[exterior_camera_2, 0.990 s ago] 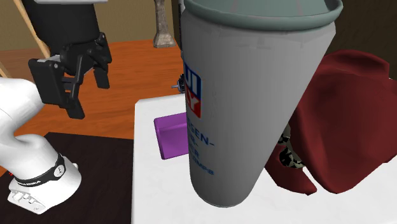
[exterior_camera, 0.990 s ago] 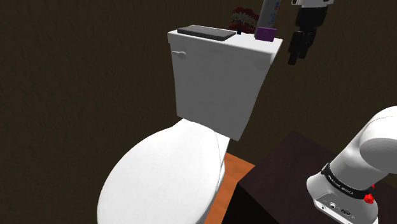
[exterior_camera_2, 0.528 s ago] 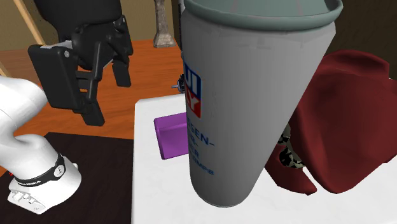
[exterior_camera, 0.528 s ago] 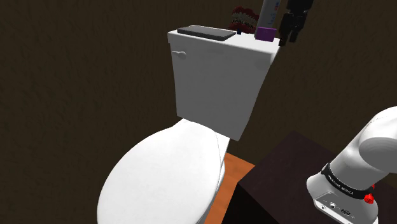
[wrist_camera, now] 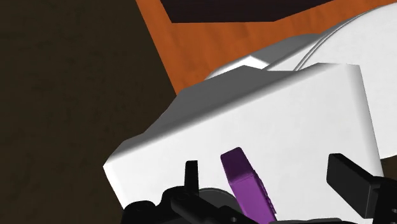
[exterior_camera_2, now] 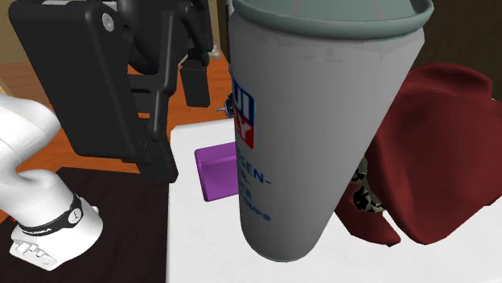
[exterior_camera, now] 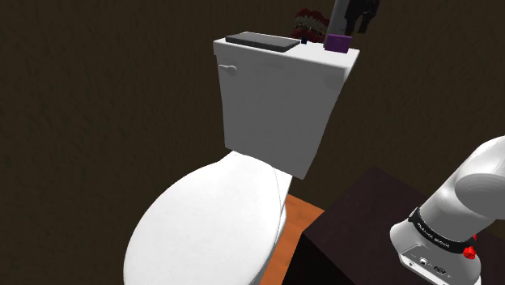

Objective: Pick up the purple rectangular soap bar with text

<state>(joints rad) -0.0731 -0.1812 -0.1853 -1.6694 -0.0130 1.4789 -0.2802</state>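
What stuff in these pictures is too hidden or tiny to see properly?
Writing on the purple soap bar: second exterior view, the tall grey container covers one end; too small in the shoulder view.
Dark red cloth: second exterior view, partly behind the container and cut off by the right edge.
Flat dark item on the toilet tank: shoulder view, too small to identify.
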